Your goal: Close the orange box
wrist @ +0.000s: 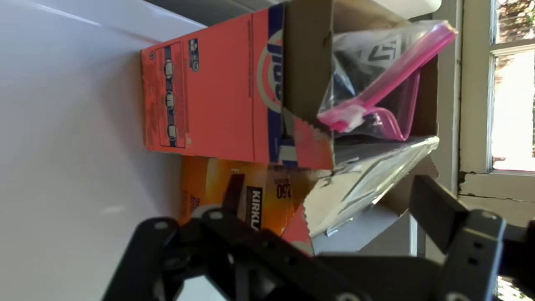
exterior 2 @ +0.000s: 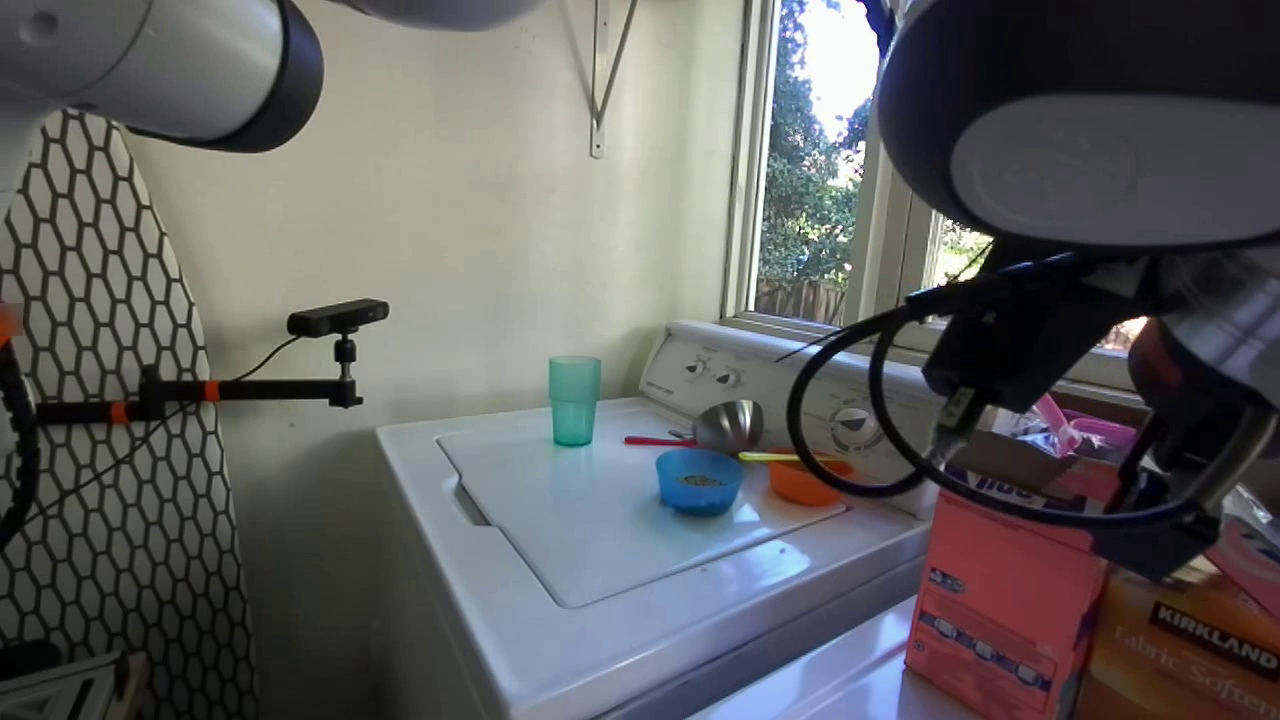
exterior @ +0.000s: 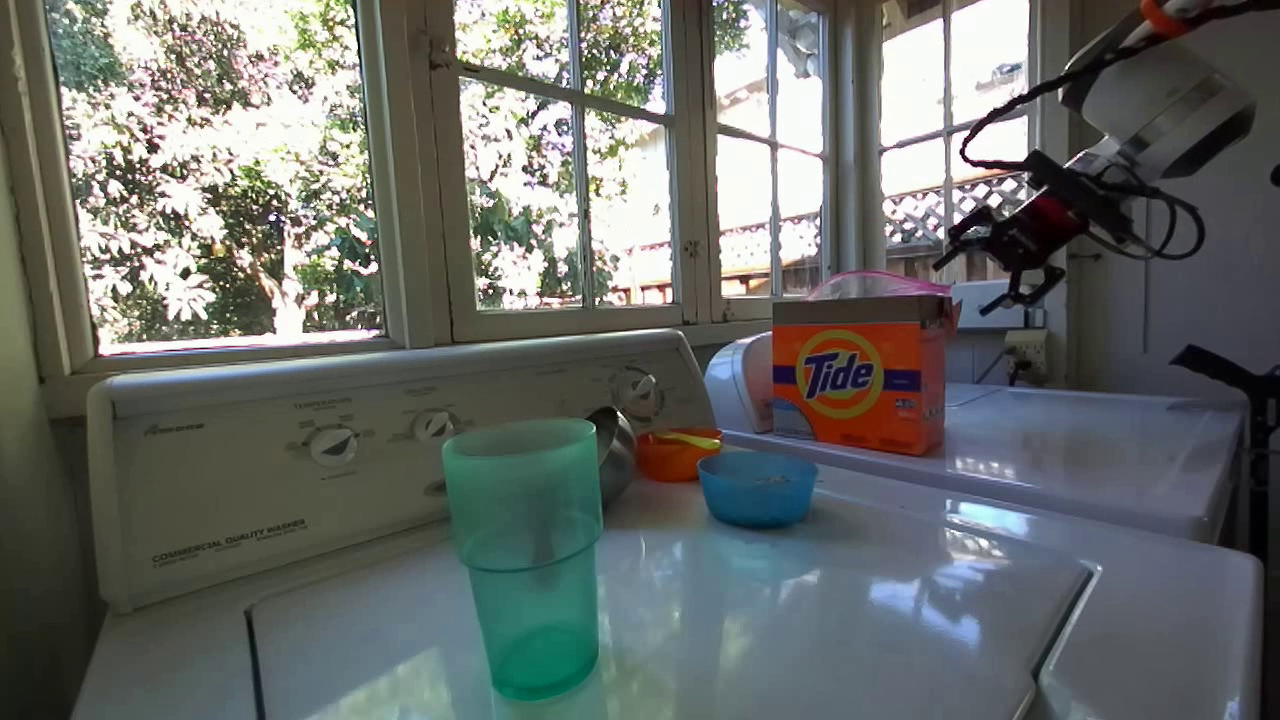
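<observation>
The orange box, with the Tide logo, stands upright on the white machine. It also shows in an exterior view and in the wrist view. Its top is open, and a clear bag with a pink zip sits inside. The top flap, with silvery lining, is folded back and slants out toward my gripper. My gripper is open and empty, with its fingers wide apart. In an exterior view the gripper hovers above and beside the box, apart from it.
An orange Kirkland carton stands against the box. On the washer are a green cup, a blue bowl, a small orange bowl and a metal pan. Windows are behind the machines.
</observation>
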Robot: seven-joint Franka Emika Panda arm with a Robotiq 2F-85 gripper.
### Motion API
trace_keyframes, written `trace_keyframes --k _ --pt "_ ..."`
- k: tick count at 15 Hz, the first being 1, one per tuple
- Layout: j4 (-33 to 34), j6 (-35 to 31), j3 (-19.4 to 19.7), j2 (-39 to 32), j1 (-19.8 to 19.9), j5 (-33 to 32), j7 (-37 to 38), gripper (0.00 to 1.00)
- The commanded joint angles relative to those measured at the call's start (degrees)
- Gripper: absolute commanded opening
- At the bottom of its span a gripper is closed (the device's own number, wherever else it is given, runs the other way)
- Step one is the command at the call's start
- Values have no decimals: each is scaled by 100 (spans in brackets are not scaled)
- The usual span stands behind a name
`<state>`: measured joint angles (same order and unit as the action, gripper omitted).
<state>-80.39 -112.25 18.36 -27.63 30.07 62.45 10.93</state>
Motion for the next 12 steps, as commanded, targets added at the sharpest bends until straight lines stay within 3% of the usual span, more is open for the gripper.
trace_keyframes --k 1,12 --pt "234 -130 -116 -201 111 251 313 100" --pt "1153 -1276 -184 -1125 -4 194 2257 100"
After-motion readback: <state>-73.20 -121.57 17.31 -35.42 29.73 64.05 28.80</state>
